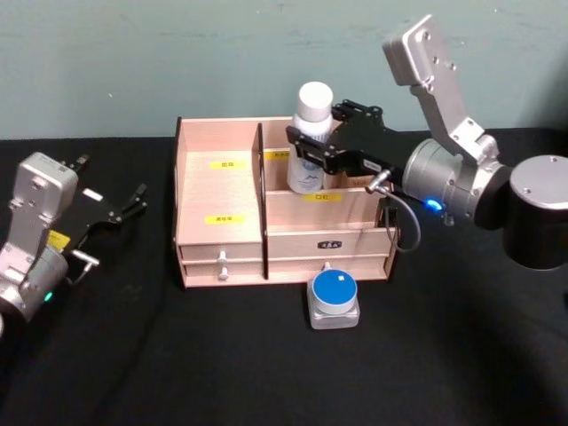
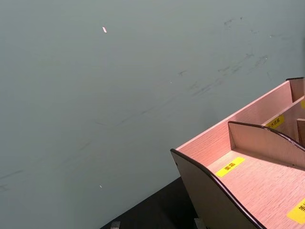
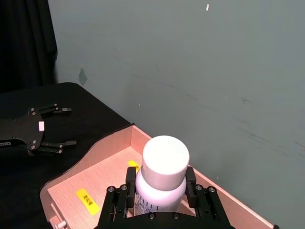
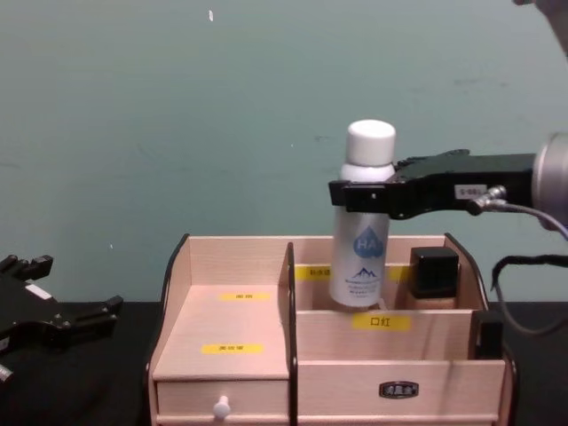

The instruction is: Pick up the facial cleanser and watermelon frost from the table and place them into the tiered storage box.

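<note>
Bottle over box, folks! Right pincer point(image 4: 366, 197) is clenched just under the shoulder of the tall white plastic bottle with a round white cap and a blue mountain logo point(image 4: 364, 253). It holds the bottle upright at the rear shelf of the wide pale-wood tiered storage box with yellow labels point(image 1: 219, 142), right of the middle divider. The base dips behind the shelf front; I can't tell whether it rests there. Best play: lower it straight and vertical, clear of the black block point(image 4: 433, 271) beside it, and let go only once seated. Left pincer point(image 1: 111, 184) is parked left of the box, spread and empty. A small grey square case with a round blue top point(image 1: 335, 297) lies on the black desk point(image 1: 133, 355), just in front of the box.
</note>
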Available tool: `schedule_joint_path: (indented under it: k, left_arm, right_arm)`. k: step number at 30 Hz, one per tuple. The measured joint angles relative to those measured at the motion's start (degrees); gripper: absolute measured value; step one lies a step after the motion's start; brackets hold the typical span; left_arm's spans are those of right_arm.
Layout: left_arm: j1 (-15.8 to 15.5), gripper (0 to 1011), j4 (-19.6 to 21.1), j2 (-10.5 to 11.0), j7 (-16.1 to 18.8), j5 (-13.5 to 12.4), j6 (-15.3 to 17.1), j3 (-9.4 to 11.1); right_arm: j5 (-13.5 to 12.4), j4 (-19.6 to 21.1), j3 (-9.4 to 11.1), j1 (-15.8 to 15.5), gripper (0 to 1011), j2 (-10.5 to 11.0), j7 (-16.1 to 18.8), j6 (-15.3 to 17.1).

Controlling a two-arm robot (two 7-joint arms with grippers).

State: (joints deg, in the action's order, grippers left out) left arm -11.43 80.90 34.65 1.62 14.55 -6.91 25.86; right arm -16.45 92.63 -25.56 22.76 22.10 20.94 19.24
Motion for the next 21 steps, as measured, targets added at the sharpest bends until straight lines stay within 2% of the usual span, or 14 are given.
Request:
schedule_joint_path:
  k: [11,21]
  left_arm:
    - [0.00,1001,0.00,0.00,0.00,0.00,0.00,0.00]
    - [0.00,1001,0.00,0.00,0.00,0.00,0.00,0.00]
  right_arm:
    - [0.76,-4.27,-0.49,2.17,607,-1.94,0.75,-1.53]
    - [1.05,-7.06,-0.49,2.97,607,-2.70,1.11,-2.12]
